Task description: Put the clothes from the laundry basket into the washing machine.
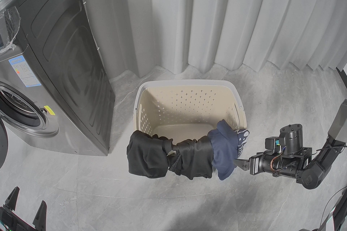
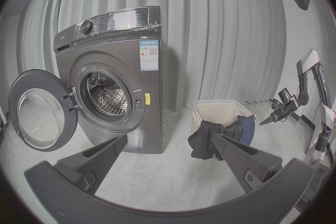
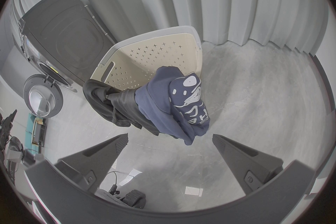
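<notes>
clothes: black garment (image 1: 150, 156) and navy garment (image 1: 225, 148) hang over the near rim of the laundry basket (image 1: 188, 82) | washing machine (image 1: 65, 62) left of basket, door (image 2: 42, 109) open | right gripper (image 1: 241, 164) jaws spread, empty, just beside navy garment | left gripper (image 1: 25, 204) jaws spread, empty, well apart from basket

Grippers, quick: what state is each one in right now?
Left gripper: open, holding nothing.
Right gripper: open, holding nothing, close beside the navy garment draped over the laundry basket rim.

Right arm (image 1: 282, 165) black, wires exposed; tool fingers (image 3: 101, 154) grey, ribbed.
</notes>
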You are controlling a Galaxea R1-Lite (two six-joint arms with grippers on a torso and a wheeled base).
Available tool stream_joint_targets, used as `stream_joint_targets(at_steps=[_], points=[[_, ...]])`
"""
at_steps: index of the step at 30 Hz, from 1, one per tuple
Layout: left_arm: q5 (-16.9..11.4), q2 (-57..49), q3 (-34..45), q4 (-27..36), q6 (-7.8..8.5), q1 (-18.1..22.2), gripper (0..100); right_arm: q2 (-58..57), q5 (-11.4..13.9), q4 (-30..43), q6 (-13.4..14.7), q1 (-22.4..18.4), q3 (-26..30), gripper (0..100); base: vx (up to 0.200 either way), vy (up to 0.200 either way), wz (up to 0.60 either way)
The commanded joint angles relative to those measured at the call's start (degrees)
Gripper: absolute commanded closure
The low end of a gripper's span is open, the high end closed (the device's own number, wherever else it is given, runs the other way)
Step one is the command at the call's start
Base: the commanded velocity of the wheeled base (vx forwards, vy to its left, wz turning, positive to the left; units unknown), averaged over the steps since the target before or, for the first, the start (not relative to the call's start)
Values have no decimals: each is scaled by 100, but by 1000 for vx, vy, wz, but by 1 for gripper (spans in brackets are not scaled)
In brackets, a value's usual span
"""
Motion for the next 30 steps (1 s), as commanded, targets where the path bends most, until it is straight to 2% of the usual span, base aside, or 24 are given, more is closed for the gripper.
stream_joint_targets(at_steps=[1, 30], points=[[0, -68, 101, -1, -3, 1, 0, 349, 11, -88, 8, 83, -105, 0, 0, 0, 0], [0, -68, 101, -1, -3, 1, 0, 1351, 2, -466, 26, 30, -1037, 0, 0, 0, 0]])
